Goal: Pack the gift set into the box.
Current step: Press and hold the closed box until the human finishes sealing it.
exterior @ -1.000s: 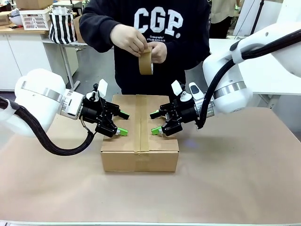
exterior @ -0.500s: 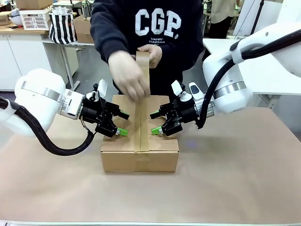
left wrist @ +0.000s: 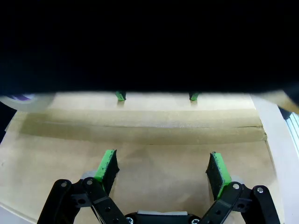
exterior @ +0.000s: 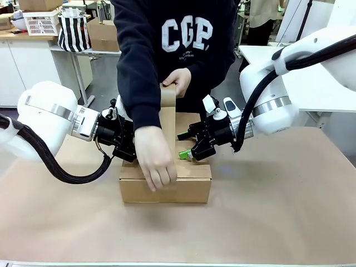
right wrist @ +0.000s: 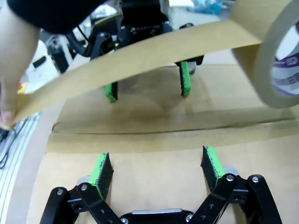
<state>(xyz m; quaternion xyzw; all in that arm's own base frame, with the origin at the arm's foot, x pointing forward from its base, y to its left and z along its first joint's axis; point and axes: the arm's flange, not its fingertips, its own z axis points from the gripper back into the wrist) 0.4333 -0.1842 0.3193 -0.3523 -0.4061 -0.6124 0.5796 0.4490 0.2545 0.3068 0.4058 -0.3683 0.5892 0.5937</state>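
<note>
The paper-covered table (exterior: 278, 222) is lying bare on my side, and the box (exterior: 192, 186) is sitting shut in the middle of it, with an older strip of brown tape (left wrist: 140, 128) running along its centre seam. At the box's near top edge the person's hand (exterior: 157, 161) is pressing down, pinching the free end of a fresh length of tape (exterior: 168, 119).

On either side of the seam the two claws are poised over the top flaps, facing each other. The left gripper (left wrist: 162, 158) is coming in from the left with its green pads (left wrist: 108, 163) spread wide and holding nothing; the person's dark sleeve (exterior: 139, 83) is crossing in front of it. The right gripper (exterior: 183, 146) is likewise gaping, with only cardboard between its fingers. Whether the pads are touching the flaps, I cannot tell.

The fresh tape is stretching up off the box and away to the far side, where the person's other hand (exterior: 179, 80) is holding the tape roll (right wrist: 275, 60) above the far edge.
</note>
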